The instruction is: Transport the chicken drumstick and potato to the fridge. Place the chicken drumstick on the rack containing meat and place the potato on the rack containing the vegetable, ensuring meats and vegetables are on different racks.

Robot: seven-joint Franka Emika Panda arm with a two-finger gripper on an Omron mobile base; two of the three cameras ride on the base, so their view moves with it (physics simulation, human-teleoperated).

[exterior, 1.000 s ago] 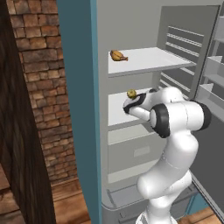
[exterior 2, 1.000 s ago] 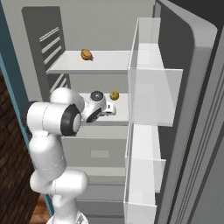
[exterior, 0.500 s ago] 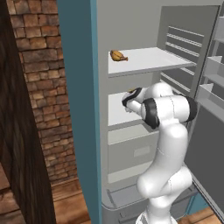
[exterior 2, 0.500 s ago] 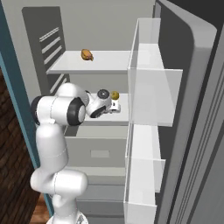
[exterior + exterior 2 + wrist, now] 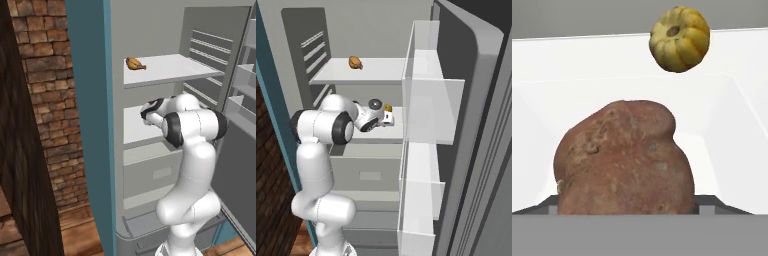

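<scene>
- My tool [image 5: 387, 116] is closed on the potato [image 5: 624, 157]. The potato sits right at the tips, big and brown in the hand view.
- In the last second I pushed my arm deeper into the fridge [image 5: 90, 125], over the middle rack [image 5: 135, 131]. That means the potato is almost where it belongs.
- Just past the potato sits one small yellow squash [image 5: 679, 38] on that rack. That is the vegetable, so I think this is the right rack.
- Higher up, one drumstick [image 5: 134, 63] lies on the top rack [image 5: 170, 70]. That part looks done.
- I count one potato, one squash, one drumstick.
</scene>
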